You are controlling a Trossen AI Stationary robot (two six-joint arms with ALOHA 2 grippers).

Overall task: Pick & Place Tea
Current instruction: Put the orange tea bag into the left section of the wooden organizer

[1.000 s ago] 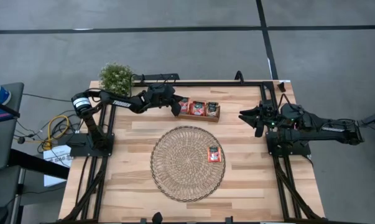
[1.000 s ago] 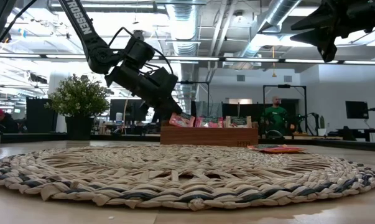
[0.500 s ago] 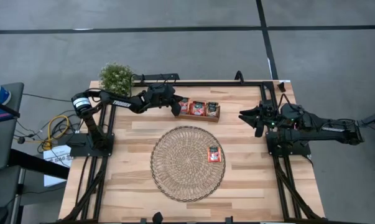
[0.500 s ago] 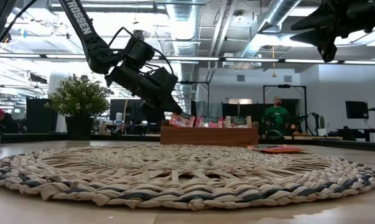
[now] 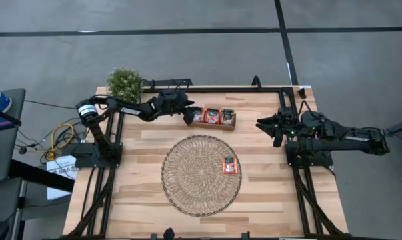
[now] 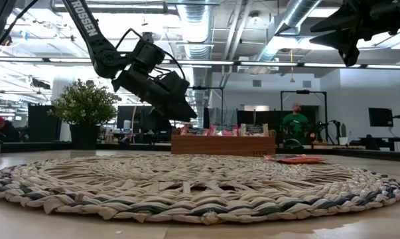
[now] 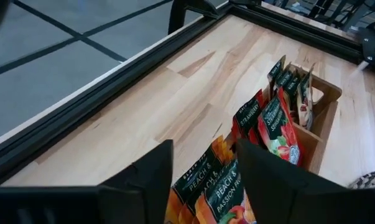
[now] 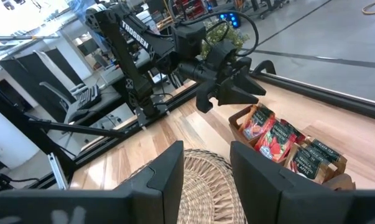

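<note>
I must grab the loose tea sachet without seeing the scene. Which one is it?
Find the round woven mat at the table's middle. One red-orange sachet lies flat near its right edge. The others stand in the wooden tray behind the mat.

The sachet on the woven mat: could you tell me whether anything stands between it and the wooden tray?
Nothing visible does. The sachet lies alone on the mat; bare mat and table separate it from the tray.

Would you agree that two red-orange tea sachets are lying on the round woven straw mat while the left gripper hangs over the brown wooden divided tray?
Not quite: the high view shows just one red-orange tea sachet on the round woven straw mat. The rest holds: the left gripper hangs at the brown wooden divided tray, its jaws open.
</note>
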